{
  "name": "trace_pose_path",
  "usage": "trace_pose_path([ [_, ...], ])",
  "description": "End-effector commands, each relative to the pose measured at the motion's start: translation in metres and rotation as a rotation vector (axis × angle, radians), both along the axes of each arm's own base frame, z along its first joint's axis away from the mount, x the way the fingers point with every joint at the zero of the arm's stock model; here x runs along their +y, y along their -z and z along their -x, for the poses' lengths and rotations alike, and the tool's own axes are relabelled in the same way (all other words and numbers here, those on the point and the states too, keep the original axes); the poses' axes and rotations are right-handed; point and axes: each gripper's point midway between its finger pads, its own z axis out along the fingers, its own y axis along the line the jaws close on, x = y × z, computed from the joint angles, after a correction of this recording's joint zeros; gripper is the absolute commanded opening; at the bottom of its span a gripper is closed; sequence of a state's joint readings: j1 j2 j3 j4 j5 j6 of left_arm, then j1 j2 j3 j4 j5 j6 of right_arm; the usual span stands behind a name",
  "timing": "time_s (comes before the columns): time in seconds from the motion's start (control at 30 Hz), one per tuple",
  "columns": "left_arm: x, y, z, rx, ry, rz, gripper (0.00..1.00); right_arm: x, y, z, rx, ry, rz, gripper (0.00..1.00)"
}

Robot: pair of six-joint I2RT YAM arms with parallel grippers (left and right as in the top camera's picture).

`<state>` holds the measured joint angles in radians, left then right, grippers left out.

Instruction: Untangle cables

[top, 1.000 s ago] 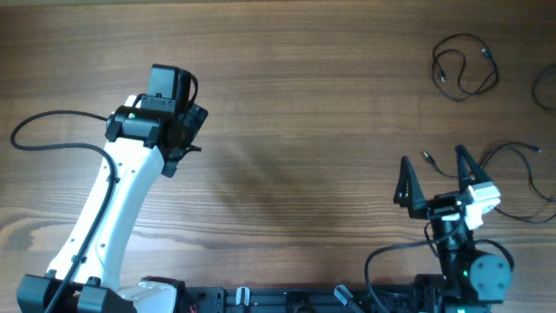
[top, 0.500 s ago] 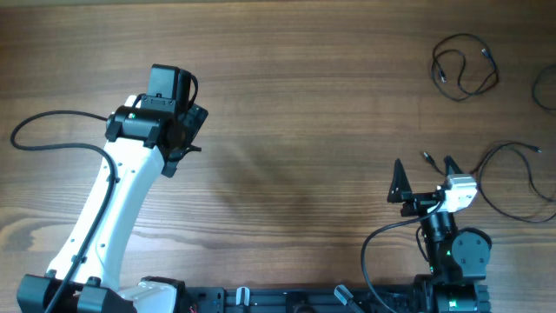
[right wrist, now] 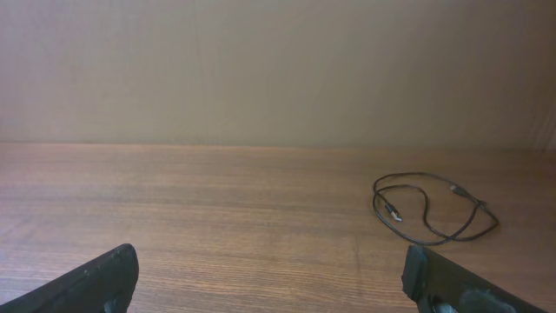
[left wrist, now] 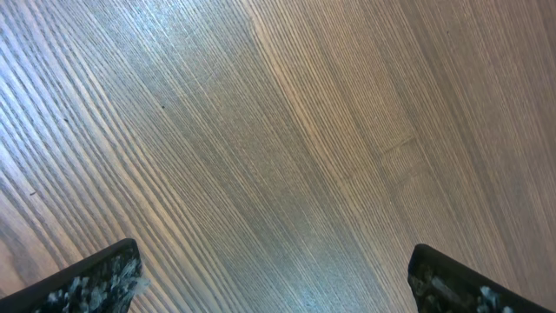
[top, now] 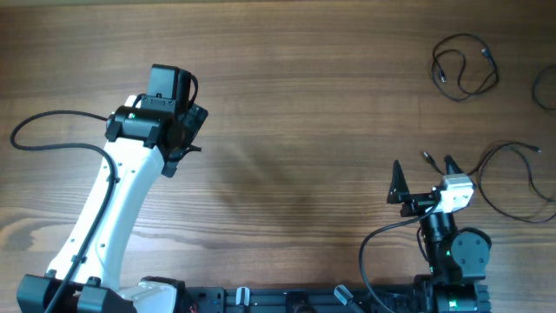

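Brown wood-grain worktop (top: 295, 78) is filling the overhead view, with two arms reaching over it from the near edge. Three thin black cables are lying at the far right, none touching another. A coiled cable (top: 465, 63) is sitting near the far corner. An edge cable (top: 545, 87) is showing only as a curve cut off by the frame. A loose cable (top: 512, 187) is sprawling just beside the right hand (top: 423, 176), and a small plug end (top: 427, 158) is lying close to that hand's fingertips.

The right hand is hanging spread wide, pinching nothing. Its wrist camera is looking along the worktop at the coiled cable, with a plain beige wall (right wrist: 278, 69) behind.

The left hand (left wrist: 274, 283) is hovering over the left half, well apart from every cable, with its two fingers spread and only bare wood showing between them.
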<state>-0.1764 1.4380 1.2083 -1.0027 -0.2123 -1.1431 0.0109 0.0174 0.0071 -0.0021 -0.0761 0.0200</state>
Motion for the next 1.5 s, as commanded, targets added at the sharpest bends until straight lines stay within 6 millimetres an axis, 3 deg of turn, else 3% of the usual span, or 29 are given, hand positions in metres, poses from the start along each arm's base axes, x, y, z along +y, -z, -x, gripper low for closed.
trace_pose_path([
  [0.0,0.004,-0.004,-0.001,-0.016,-0.023,-0.009,1.0,-0.002,-0.003,0.001,-0.019,0.012,0.017,1.0],
  [0.33,0.005,-0.005,-0.002,-0.025,-0.026,-0.014,1.0,-0.002,-0.003,0.001,-0.018,0.012,0.017,1.0],
  [0.43,0.003,-0.01,-0.013,-0.071,-0.026,-0.004,1.0,-0.002,-0.003,0.001,-0.017,0.012,0.017,1.0],
  [0.53,-0.006,-0.016,-0.012,-0.065,0.166,-0.054,1.0,-0.002,-0.003,0.001,-0.017,0.012,0.017,1.0],
  [0.6,-0.014,-0.027,-0.008,-0.088,0.268,-0.085,1.0,-0.002,-0.003,0.001,-0.017,0.012,0.017,1.0],
  [0.73,-0.036,-0.068,0.006,-0.224,0.365,-0.112,1.0,-0.002,-0.003,0.001,-0.017,0.012,0.017,1.0],
  [0.77,-0.043,-0.089,0.018,-0.288,0.432,-0.159,1.0,-0.002,-0.003,0.001,-0.017,0.012,0.017,1.0],
  [0.87,-0.046,-0.119,0.052,-0.37,0.483,-0.201,1.0,-0.002,-0.003,0.001,-0.017,0.012,0.017,1.0],
  [1.03,-0.024,-0.116,0.101,-0.297,0.514,-0.224,1.0,-0.002,-0.003,0.001,-0.017,0.012,0.017,1.0],
  [1.37,-0.021,-0.114,0.104,-0.28,0.508,-0.228,1.0,-0.002,-0.003,0.001,-0.017,0.012,0.017,1.0],
  [1.47,0.004,-0.115,0.102,-0.273,0.395,-0.242,1.0,-0.002,-0.003,0.001,-0.017,0.012,0.017,1.0],
])
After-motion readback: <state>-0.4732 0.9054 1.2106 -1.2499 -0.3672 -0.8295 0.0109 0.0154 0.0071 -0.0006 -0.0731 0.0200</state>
